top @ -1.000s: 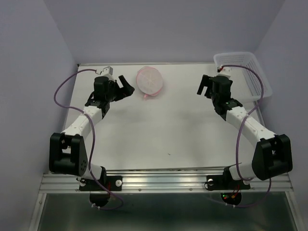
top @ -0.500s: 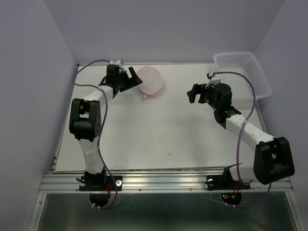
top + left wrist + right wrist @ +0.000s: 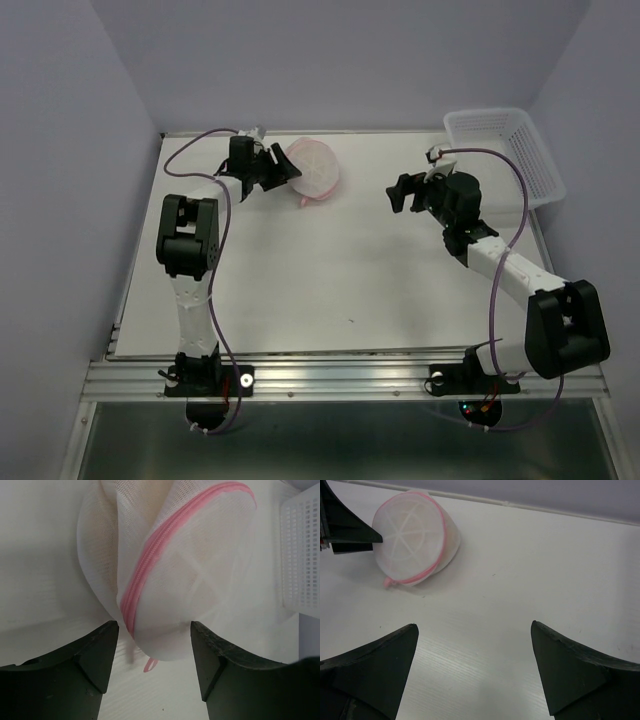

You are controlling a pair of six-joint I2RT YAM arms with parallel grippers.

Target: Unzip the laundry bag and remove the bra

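Note:
The laundry bag (image 3: 315,170), a round white mesh pouch with a pink zipper rim, lies at the back of the table, zipped. My left gripper (image 3: 283,168) is at its left edge. In the left wrist view the bag (image 3: 170,570) bulges between the black fingers (image 3: 95,652), which stand apart on either side of its near end; the gripper (image 3: 154,630) is open, and a pink zipper loop (image 3: 150,664) hangs below. The bra is hidden; only a beige tint shows through the mesh. My right gripper (image 3: 400,192) hovers open to the bag's right, facing the bag (image 3: 412,542), with nothing in the gripper (image 3: 473,625).
A white plastic basket (image 3: 505,150) stands at the back right corner, also seen at the right edge of the left wrist view as the basket (image 3: 302,555). Purple walls enclose the table on three sides.
My left arm has stretched forward to the bag, and its jaws have narrowed around the bag's edge. The right gripper has swung left toward the table's middle.

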